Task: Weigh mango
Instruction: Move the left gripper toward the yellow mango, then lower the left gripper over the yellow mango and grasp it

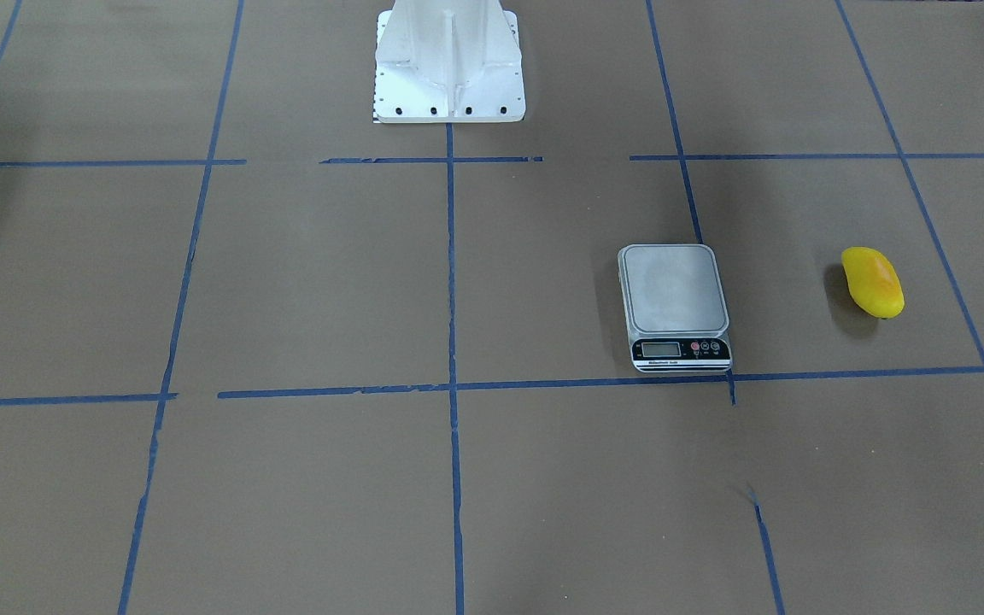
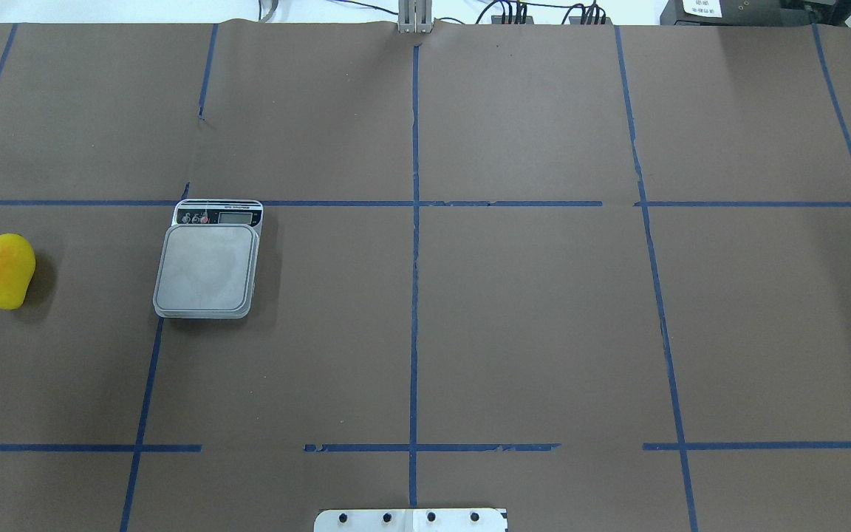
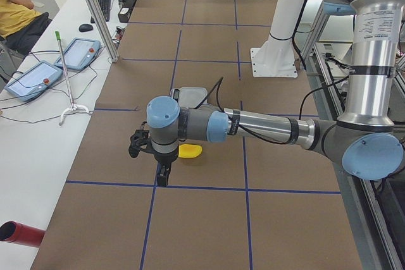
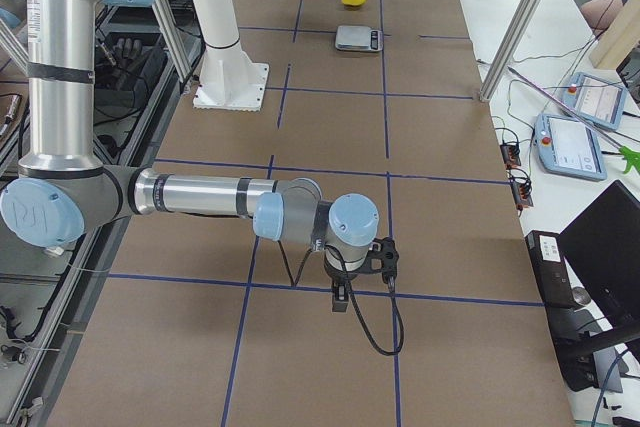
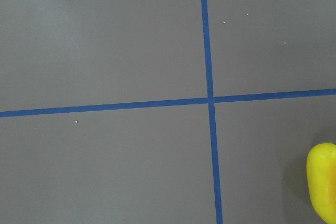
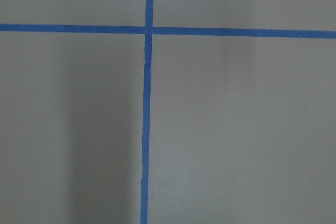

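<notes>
The yellow mango (image 1: 872, 282) lies on the brown table, apart from the scale, toward the table's end on my left side (image 2: 7, 271). The silver scale (image 1: 673, 290) stands with nothing on its platform (image 2: 207, 267). My left gripper (image 3: 163, 178) shows only in the exterior left view, pointing down above the table beside the mango (image 3: 190, 150); I cannot tell whether it is open. The left wrist view catches the mango's end (image 5: 324, 190) at its lower right edge. My right gripper (image 4: 340, 299) hangs over the table's other end, far from the scale (image 4: 358, 38); I cannot tell whether it is open.
The white robot pedestal (image 1: 449, 77) stands at the table's robot-side edge. Blue tape lines grid the brown table (image 2: 544, 332). A side bench holds tablets (image 3: 79, 52) and cables; a person sits beside it. A red cylinder (image 3: 19, 233) lies at the near corner.
</notes>
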You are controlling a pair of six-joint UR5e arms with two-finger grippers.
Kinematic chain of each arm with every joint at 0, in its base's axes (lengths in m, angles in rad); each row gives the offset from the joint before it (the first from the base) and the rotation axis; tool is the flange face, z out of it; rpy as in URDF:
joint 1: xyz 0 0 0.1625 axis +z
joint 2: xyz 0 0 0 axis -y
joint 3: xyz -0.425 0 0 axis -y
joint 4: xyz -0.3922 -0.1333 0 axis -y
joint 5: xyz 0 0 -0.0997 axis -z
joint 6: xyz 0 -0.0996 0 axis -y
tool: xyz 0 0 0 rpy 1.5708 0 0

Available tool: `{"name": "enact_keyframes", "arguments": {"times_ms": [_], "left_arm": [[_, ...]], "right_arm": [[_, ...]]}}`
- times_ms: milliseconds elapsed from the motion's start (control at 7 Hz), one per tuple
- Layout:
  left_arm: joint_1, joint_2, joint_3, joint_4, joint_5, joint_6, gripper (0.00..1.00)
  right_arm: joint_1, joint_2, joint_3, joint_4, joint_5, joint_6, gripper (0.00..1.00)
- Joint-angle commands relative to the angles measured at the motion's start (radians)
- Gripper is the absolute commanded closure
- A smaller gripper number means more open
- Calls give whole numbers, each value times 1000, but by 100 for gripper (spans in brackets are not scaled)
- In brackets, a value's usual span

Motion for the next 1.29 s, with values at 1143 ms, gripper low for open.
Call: {"name": "enact_keyframes", "arguments": {"times_ms": [1143], "left_arm": [[455, -2, 175, -533, -53, -731, 0]], "right_arm": [[0, 1, 0, 0, 0, 0, 0]]}}
